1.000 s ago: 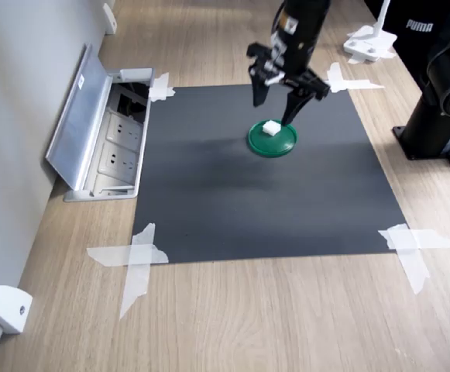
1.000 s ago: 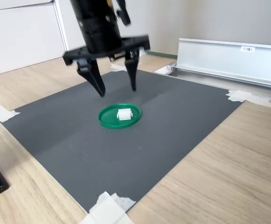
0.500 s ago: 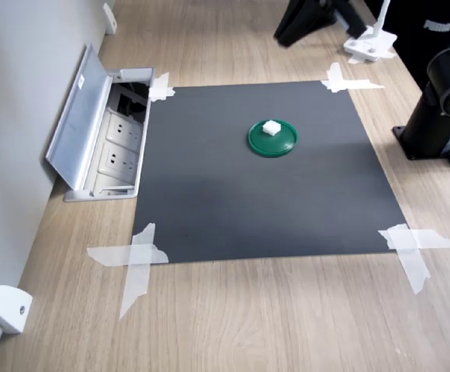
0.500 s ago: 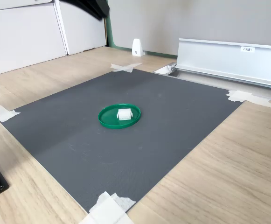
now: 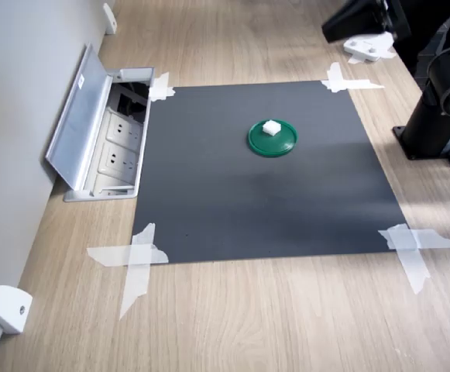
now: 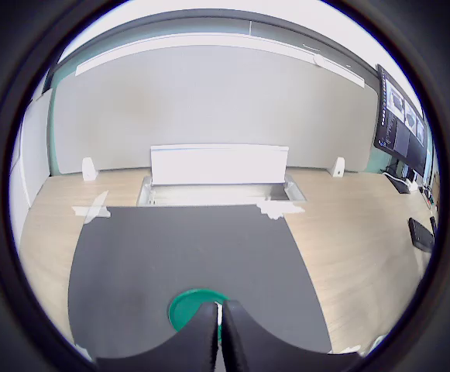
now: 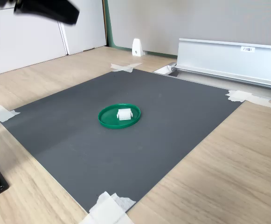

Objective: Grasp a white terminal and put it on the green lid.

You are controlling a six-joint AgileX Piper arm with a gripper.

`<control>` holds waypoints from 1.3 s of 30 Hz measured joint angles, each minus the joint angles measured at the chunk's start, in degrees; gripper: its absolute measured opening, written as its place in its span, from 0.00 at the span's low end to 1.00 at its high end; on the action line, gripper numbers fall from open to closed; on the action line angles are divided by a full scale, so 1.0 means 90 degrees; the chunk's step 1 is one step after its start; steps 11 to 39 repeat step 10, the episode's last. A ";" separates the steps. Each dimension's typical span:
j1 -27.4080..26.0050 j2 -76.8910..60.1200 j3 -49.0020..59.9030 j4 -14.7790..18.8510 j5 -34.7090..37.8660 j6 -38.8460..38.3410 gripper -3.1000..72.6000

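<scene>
Both exterior views show a flat, round green lid (image 5: 272,139) with a raised rim lying on a dark grey mat (image 5: 232,201). The mat is square, looks a little rough, and is stuck to the pale wood worktop (image 5: 271,318) with white tape strips (image 5: 135,260) at its corners. The white terminal (image 5: 271,127), a tiny blocky piece of plastic, sits on the lid, touching it. In the wrist view the gripper (image 6: 218,329) is high above the mat with its two dark fingers pressed together, holding nothing, and they hide part of the lid (image 6: 191,307). The terminal is well apart from the gripper. Bare mat lies all around the lid. A shiny metal socket box (image 5: 104,136) with its flap up sits just beside one mat edge.
</scene>
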 joint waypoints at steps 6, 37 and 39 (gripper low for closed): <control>0.0000 -0.0763 0.0448 0.0013 0.0069 0.0016 0.03; 0.0000 -0.1160 0.0662 0.0018 0.0104 0.0016 0.03; 0.0000 -0.1160 0.0662 0.0018 0.0104 0.0016 0.03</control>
